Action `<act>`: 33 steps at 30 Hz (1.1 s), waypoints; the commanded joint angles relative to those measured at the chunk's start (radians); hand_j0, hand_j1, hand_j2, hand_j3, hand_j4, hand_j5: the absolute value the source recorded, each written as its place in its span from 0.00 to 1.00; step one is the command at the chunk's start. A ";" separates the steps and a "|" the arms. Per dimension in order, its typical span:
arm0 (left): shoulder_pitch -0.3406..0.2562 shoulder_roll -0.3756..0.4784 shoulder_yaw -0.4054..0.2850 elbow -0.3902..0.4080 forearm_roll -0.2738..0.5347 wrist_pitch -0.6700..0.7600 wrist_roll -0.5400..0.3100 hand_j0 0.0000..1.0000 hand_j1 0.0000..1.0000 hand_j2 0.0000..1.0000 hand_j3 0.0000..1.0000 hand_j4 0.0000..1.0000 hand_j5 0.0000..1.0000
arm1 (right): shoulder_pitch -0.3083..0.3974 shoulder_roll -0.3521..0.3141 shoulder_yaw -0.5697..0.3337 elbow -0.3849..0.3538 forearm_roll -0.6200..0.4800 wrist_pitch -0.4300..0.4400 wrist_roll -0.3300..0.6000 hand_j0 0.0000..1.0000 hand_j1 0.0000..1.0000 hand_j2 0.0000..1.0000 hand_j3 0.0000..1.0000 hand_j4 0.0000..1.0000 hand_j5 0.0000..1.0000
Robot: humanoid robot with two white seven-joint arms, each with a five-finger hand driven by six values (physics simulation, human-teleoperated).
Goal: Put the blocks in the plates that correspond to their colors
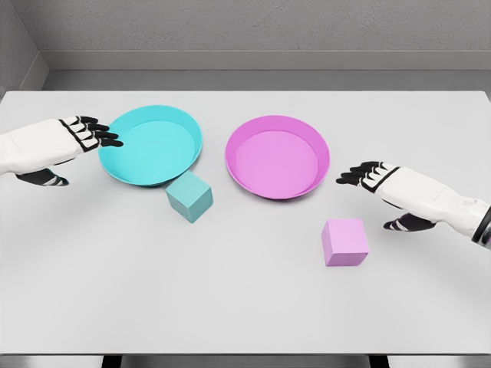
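A teal block sits on the white table just in front of the cyan plate, close to its near rim. To the right, a pink block lies in front of the magenta plate, a little right of it. Both plates hold nothing. My left hand hovers at the cyan plate's left rim, fingers stretched out and holding nothing. My right hand floats right of the magenta plate and above the pink block, fingers extended, also holding nothing.
The white table spans the view, its front edge near the bottom. A grey wall runs behind the table's far edge.
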 commanded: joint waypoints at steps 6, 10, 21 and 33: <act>0.000 0.001 0.001 0.001 0.006 0.001 -0.001 1.00 1.00 1.00 1.00 1.00 1.00 | -0.009 -0.018 -0.003 0.006 0.009 -0.001 0.007 1.00 1.00 1.00 1.00 1.00 1.00; 0.000 -0.007 -0.009 -0.003 0.001 0.001 -0.006 1.00 1.00 1.00 1.00 1.00 1.00 | -0.061 -0.015 -0.001 0.002 0.187 -0.006 0.030 1.00 1.00 1.00 1.00 1.00 1.00; -0.009 -0.171 -0.070 -0.022 -0.028 0.001 -0.006 1.00 1.00 1.00 1.00 1.00 1.00 | -0.173 0.004 0.062 -0.002 0.362 -0.204 0.058 1.00 1.00 1.00 1.00 1.00 1.00; -0.048 -0.298 -0.170 -0.030 -0.085 0.001 -0.007 1.00 1.00 1.00 1.00 1.00 1.00 | -0.232 0.005 0.096 -0.003 0.362 -0.204 0.145 1.00 1.00 1.00 1.00 1.00 1.00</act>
